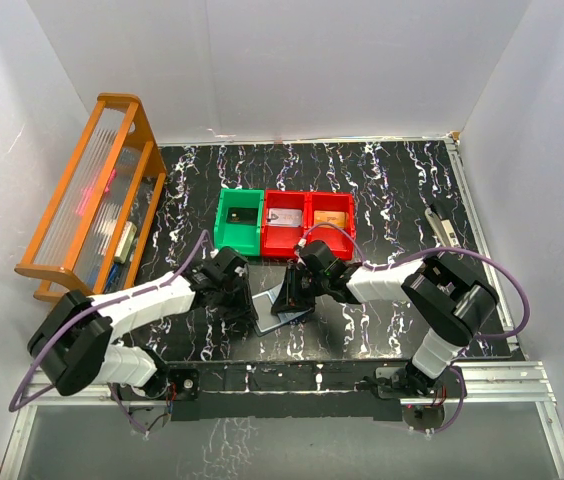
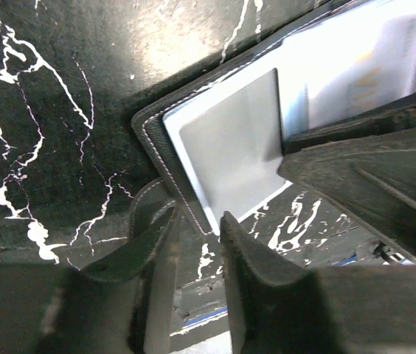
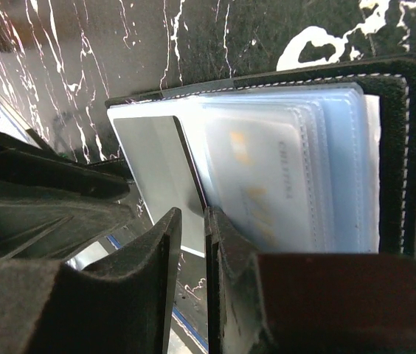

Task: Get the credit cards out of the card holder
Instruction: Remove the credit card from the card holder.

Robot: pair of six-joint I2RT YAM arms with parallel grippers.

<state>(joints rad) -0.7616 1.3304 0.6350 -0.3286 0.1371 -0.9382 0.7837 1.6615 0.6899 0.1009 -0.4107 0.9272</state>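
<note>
text: none legible | credit card (image 3: 263,184) in card holder (image 3: 392,147): faint print; too blurred to read

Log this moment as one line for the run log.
card holder open | right gripper pinching grey card edge | left gripper at holder's cover edge, grip unclear

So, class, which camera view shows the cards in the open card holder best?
The right wrist view: the cards fill it, fanned in clear sleeves inside the card holder, one with faint lettering. The left wrist view shows only one grey card and a pale corner; the top view shows just a tiny pale sliver.
</note>
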